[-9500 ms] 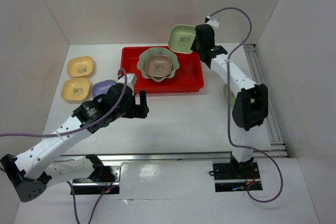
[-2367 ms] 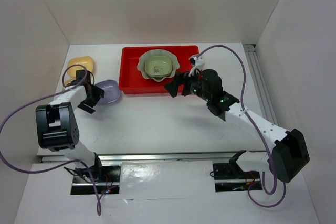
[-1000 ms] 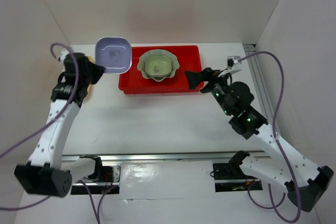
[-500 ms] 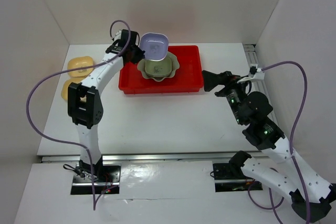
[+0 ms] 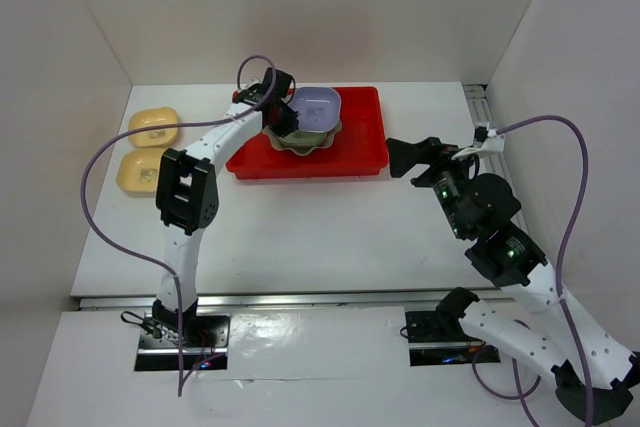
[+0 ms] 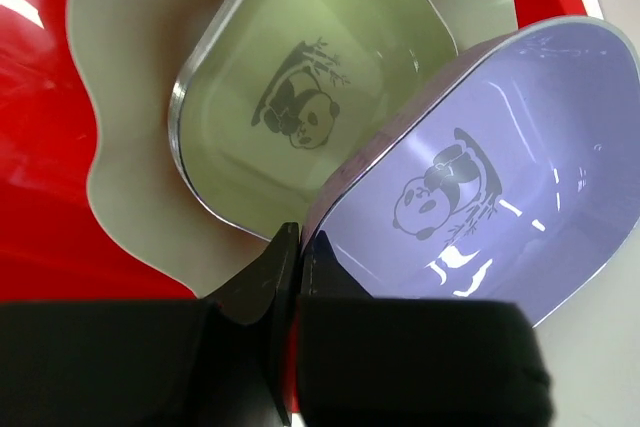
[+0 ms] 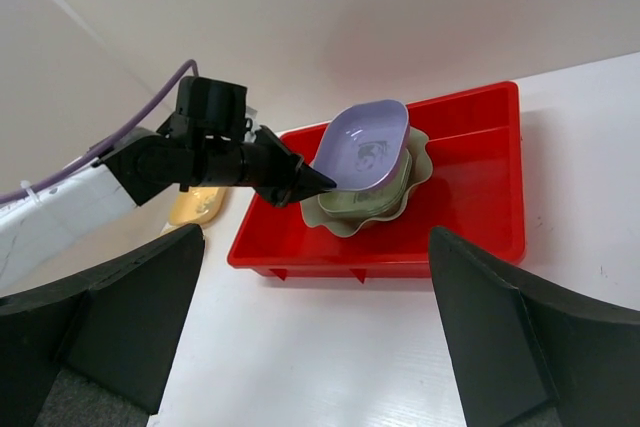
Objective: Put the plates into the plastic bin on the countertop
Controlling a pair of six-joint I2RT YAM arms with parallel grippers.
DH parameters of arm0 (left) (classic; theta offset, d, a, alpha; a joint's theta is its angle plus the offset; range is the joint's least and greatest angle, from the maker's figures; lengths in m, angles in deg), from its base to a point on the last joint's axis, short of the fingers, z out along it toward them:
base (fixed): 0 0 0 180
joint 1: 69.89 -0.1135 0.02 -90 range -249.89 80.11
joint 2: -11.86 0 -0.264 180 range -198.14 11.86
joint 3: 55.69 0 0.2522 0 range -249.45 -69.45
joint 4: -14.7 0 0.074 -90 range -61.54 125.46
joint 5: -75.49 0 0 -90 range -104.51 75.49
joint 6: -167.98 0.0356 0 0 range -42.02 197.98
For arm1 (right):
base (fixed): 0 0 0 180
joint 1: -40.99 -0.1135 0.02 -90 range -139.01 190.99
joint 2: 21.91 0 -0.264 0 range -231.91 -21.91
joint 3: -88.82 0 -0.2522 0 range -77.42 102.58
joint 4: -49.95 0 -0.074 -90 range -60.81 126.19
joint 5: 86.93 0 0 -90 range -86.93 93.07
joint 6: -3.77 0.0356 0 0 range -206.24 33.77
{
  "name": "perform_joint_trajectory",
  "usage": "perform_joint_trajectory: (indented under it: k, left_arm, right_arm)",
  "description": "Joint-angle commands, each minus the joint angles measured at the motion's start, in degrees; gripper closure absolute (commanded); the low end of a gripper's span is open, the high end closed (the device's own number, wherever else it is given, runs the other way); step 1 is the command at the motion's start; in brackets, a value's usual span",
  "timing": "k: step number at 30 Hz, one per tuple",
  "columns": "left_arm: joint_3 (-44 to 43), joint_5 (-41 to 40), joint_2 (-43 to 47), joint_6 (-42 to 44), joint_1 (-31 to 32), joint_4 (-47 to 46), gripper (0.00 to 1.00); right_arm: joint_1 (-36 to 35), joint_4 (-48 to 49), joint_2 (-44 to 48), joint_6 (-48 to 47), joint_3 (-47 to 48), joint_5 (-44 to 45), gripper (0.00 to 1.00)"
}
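The left arm [image 5: 225,137] reaches across the back left corner of the red bin [image 5: 360,137]. The left jaws are pinched shut on the near rim of the lavender dish [image 6: 470,177], which they hold tilted over the middle of the bin. Below it, the olive green dish [image 6: 290,77] sits nested inside the scalloped pale green dish [image 6: 110,97], which rests on the bin's floor. The lavender dish overlaps the olive one's edge, but whether the two touch cannot be told. Both small dishes carry a panda print.

On the white surface [image 5: 300,227], well to the left of the bin, the yellow dish [image 5: 153,127] lies just behind the tan dish [image 5: 143,172]. The right arm [image 5: 480,212] hangs to the right of the bin, and the right jaws are spread wide and hold nothing.
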Motion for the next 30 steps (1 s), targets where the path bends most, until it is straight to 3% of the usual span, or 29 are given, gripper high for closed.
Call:
perform_joint_trajectory:
  k: [1, 5, 6, 7, 9, 10, 14, 17, 20, 22, 24, 27, 30]
  left_arm:
    - [-1.16, -1.64, 0.66, -2.30, -0.64, -0.24, 0.89]
    - [-1.68, -1.65, 0.15, -2.30, -0.64, -0.24, 0.84]
    - [-1.69, -1.65, 0.14, -2.30, -0.64, -0.24, 0.78]
    - [-2.56, -1.65, -0.47, -2.30, -0.64, 0.37, 0.63]
    - [-2.57, -1.65, -0.48, -2.30, -0.64, 0.37, 0.47]
    - [-2.57, -2.17, -0.48, -2.30, -0.64, 0.37, 0.42]
    - [-2.57, -2.17, 0.05, -1.60, -0.64, 0.90, 0.38]
    - [-1.44, -3.40, 5.82, 0.24, -0.64, 1.78, 0.37]
    - [0.59, -9.54, 12.33, 5.07, -0.12, 2.30, 0.21]
    - [4.45, -13.40, 18.67, 8.49, -0.73, 2.31, 0.00]
    - [10.40, -13.42, 21.75, 9.12, -5.02, 1.35, 0.00]
    - [14.91, -6.40, 23.61, 10.27, -14.60, 2.12, 0.00]
    - [17.73, -6.82, 23.61, 11.84, -21.79, 6.35, 0.00]
  right_arm:
    - [-0.48, -1.02, 1.04, -0.93, 2.71, 0.29, 0.00]
    - [-0.48, -1.02, 1.56, -0.93, 2.18, 0.29, 0.00]
    - [-0.48, -1.02, 1.56, -0.93, 2.18, 0.29, 0.00]
    - [-0.48, -1.02, 1.56, -0.93, 2.18, 0.29, 0.00]
    - [-0.48, -1.02, 1.56, -0.93, 2.18, 0.29, 0.00]
    - [-0.48, -1.02, 1.56, -0.93, 2.18, 0.29, 0.00]
    - [-0.48, -1.02, 1.56, -0.93, 2.18, 0.29, 0.00]
    - [-0.48, -1.55, 1.56, -0.93, 2.18, 0.29, 0.00]
    - [-0.48, -1.55, 1.56, -0.93, 2.18, -0.24, 0.00]
    - [-0.48, -0.94, 1.56, -0.93, 2.18, -0.94, 0.00]
    - [0.04, -0.41, 0.95, -0.93, 1.66, -2.78, 0.00]
    - [0.05, 0.73, -1.16, -0.41, 1.04, -6.37, 0.00]
    - [0.05, 3.09, -2.65, -0.40, -0.45, -9.54, 0.00]
